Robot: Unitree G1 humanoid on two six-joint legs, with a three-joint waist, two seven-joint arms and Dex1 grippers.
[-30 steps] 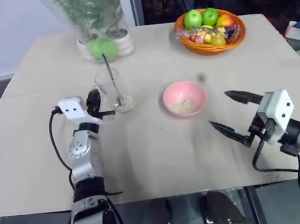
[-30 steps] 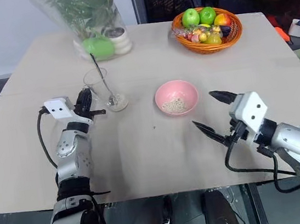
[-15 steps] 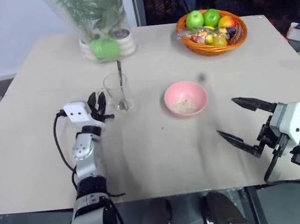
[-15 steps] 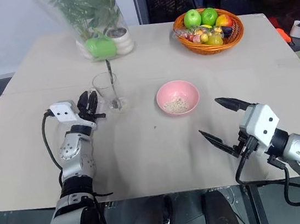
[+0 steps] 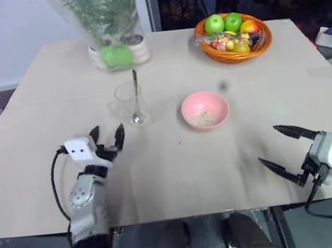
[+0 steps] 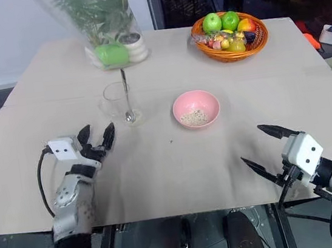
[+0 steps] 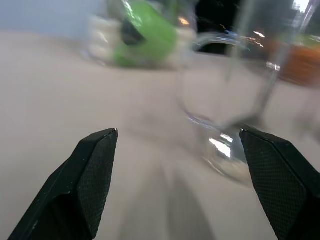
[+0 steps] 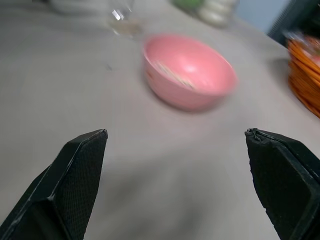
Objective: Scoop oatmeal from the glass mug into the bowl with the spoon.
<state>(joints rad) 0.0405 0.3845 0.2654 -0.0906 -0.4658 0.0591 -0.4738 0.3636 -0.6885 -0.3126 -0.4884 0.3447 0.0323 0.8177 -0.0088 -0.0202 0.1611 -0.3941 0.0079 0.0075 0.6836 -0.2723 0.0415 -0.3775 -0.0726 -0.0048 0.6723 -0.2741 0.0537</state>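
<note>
- A beige table seen from above and in front, with the robot's two arms reaching in from its near edge.
- The glass mug stands upright left of the table's centre, with the spoon standing in it, handle leaning on the rim toward 12 o'clock.
- The pink bowl sits at 3 o'clock from the mug, near but apart; a small heap of oatmeal lies inside it.
- The left gripper is at 7 o'clock from the mug, clear of it, its black fingers spread wide and holding nothing.
- The right gripper is at 4 o'clock from the bowl, well apart, near the table's front edge; its fingers are also spread wide and empty.
- A clear plant vase with green leaves stands at 12 o'clock from the mug, at the far side.
- An orange wicker fruit basket holding green apples and other fruit sits at 1 o'clock from the bowl.
</note>
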